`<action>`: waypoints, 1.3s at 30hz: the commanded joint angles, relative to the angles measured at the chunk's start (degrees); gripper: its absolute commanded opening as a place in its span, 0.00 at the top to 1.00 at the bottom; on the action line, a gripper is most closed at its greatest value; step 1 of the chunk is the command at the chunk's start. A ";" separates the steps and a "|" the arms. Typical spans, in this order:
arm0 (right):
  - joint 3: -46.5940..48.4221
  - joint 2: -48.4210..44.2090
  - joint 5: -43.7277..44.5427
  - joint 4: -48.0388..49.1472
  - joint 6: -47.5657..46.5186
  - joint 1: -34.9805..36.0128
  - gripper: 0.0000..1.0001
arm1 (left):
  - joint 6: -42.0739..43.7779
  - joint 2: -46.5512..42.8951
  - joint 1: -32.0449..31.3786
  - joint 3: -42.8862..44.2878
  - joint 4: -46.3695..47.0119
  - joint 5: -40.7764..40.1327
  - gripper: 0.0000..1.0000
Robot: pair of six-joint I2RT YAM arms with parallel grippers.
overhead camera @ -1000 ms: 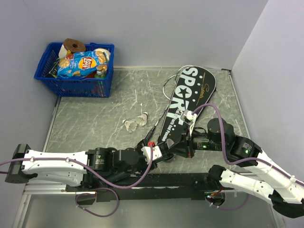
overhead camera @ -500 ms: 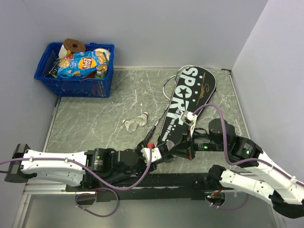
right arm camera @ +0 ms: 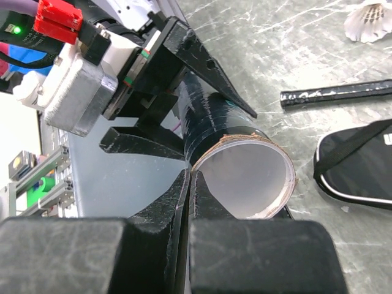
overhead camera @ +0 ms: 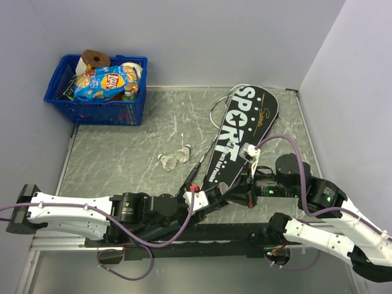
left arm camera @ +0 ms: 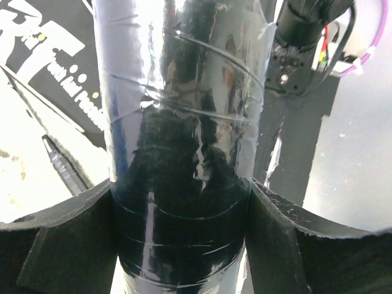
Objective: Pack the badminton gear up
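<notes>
**While Left Gripper Alone Grasps It, Dark Tube Sits by the SPORT Bag's Narrow End**

Where the black SPORT bag (overhead camera: 242, 131) tapers to its narrow near end, the dark tube (left arm camera: 184, 141) is held by the left arm. It sits just nearward of that end, and the right wrist view shows a gap between tube and bag. The left gripper (left arm camera: 180, 242) clamps the tube's glossy, tape-wrapped body, with one finger (left arm camera: 55, 239) pressed against each side. The right gripper (right arm camera: 188, 177) meets the tube's open end head-on. Its fingers are pressed together in front of the left edge of the cardboard rim, holding nothing. The tube's pale inner wall shows through the opening.

Just left of the bag's narrow end lies a racket (overhead camera: 195, 170), its black handle nearest the arms. Its thin shaft runs along the bag's left edge to a white-framed head partly covered by the bag's wide end. Two white shuttlecocks (overhead camera: 166, 161) rest close together on the grey table (overhead camera: 122, 141), farther left of the bag. Well apart from the bag, at the far left corner, stands the blue basket (overhead camera: 98, 110) with a crisp packet (overhead camera: 104, 82) on top.
</notes>
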 commanded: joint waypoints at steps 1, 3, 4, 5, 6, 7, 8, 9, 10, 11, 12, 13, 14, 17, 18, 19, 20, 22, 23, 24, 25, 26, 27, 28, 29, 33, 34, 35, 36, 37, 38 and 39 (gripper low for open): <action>5.92 -3.53 4.01 -1.00 -2.03 -0.01 1.00 | -1.78 -0.29 -0.85 -1.23 -6.43 0.26 0.72; 6.54 -3.88 4.89 -1.44 -2.29 -0.18 1.00 | -1.69 -0.29 -1.03 -1.23 -6.25 0.17 0.72; 6.71 -3.97 5.16 -1.88 -2.47 -0.10 1.00 | -1.69 -0.20 -1.12 -1.23 -6.34 0.09 0.72; 6.89 -4.23 5.59 -2.14 -2.56 -0.10 1.00 | -1.78 -0.20 -1.12 -1.23 -6.34 0.00 0.72; 6.98 -4.32 5.68 -2.06 -2.47 -0.10 1.00 | -1.69 -0.20 -1.21 -1.23 -6.34 0.00 0.72; 6.89 -4.41 5.51 -2.06 -2.64 -0.10 1.00 | -1.78 -0.28 -1.29 -1.23 -6.34 -0.09 0.72; 6.72 -4.41 5.25 -1.80 -2.64 -0.10 1.00 | -1.78 -0.20 -1.29 -1.32 -6.34 -0.09 0.72; 6.72 -4.50 4.98 -1.71 -2.64 -0.10 1.00 | -1.87 -0.20 -1.38 -1.23 -6.34 -0.18 0.72; 6.45 -4.41 4.46 -1.53 -2.56 -0.10 1.00 | -1.78 -0.20 -1.38 -1.23 -6.34 -0.26 0.72; 5.84 -4.41 3.85 -0.83 -2.56 -0.18 1.00 | -1.78 -0.20 -1.38 -1.23 -6.34 -0.26 0.72; 5.49 -4.32 2.53 -0.57 -2.56 -0.10 1.00 | -1.78 -0.28 -1.47 -1.23 -6.34 -0.26 0.72; 5.22 -4.15 2.00 -0.48 -2.64 -0.10 1.00 | -1.78 -0.11 -1.47 -1.23 -6.34 -0.26 0.72; 4.79 -4.15 1.47 -0.30 -2.91 -0.10 1.00 | -1.87 -0.20 -1.47 -1.23 -6.34 -0.44 0.73; 3.91 -4.50 -1.42 0.40 -4.22 -0.10 1.00 | -1.69 -0.29 -1.56 -1.32 -6.34 -0.44 0.73; 3.55 -4.67 -3.87 1.36 -4.57 -0.10 1.00 | -1.78 -0.37 -1.65 -1.32 -6.34 -0.44 0.73; 3.12 -5.02 -5.29 1.80 -5.19 -0.10 1.00 | -1.69 -0.46 -1.65 -1.32 -6.34 -0.53 0.73; 2.33 -5.03 -6.34 2.16 -5.19 -0.10 1.00 | -1.69 -0.46 -1.65 -1.32 -6.34 -0.53 0.73; 1.45 -4.68 -9.67 3.30 -5.28 -0.10 1.00 | -1.69 -0.37 -1.65 -1.40 -6.34 -0.62 0.73; 0.57 -4.33 -10.74 3.48 -5.28 -0.10 1.00 | -1.61 -0.37 -1.73 -1.32 -6.34 -0.62 0.73; 0.04 -3.63 -11.45 3.65 -5.11 -0.10 0.98 | -1.60 -0.29 -1.73 -1.32 -6.34 -0.70 0.73; -1.10 -3.27 -12.58 4.61 -5.11 -0.10 0.96 | -1.69 -0.20 -1.73 -1.32 -6.34 -0.70 0.73; -1.63 -2.92 -12.68 5.06 -4.84 -0.18 0.95 | -1.69 -0.11 -1.82 -1.32 -6.34 -0.70 0.73; -1.98 -2.48 -12.86 5.58 -4.49 -0.10 0.93 | -1.61 -0.11 -1.82 -1.32 -6.34 -0.79 0.73; -2.77 -2.22 -13.38 6.46 -4.32 -0.10 0.92 | -1.69 -0.11 -1.91 -1.32 -6.34 -0.79 0.73; -2.95 -2.13 -13.65 6.99 -4.14 -0.01 0.91 | -1.69 -0.11 -1.91 -1.32 -6.43 -0.97 0.73; -3.48 -1.51 -14.53 8.22 -3.70 -0.10 0.83 | -1.69 -0.37 -2.09 -1.40 -6.34 -0.97 0.73; -3.39 -1.42 -14.53 8.22 -3.79 -0.10 0.81 | -1.69 -0.37 -2.17 -1.40 -6.34 -0.97 0.73; -3.31 -1.42 -14.44 8.14 -3.79 -0.10 0.78 | -1.69 -0.29 -2.26 -1.40 -6.34 -0.97 0.73; -3.30 -1.42 -14.44 7.96 -3.87 -0.10 0.78 | -1.61 -0.20 -2.26 -1.32 -6.34 -0.97 0.73; -3.13 -1.42 -14.09 7.87 -3.79 -0.18 0.82 | -1.69 -0.20 -2.26 -1.32 -6.34 -1.05 0.73; -3.04 -1.34 -13.83 7.61 -3.79 -0.10 0.93 | -1.52 -0.11 -2.35 -1.32 -6.34 -1.06 0.73; -2.95 -1.42 -13.74 7.35 -3.87 -0.10 0.99 | -1.60 -0.02 -2.26 -1.23 -6.43 -1.14 0.73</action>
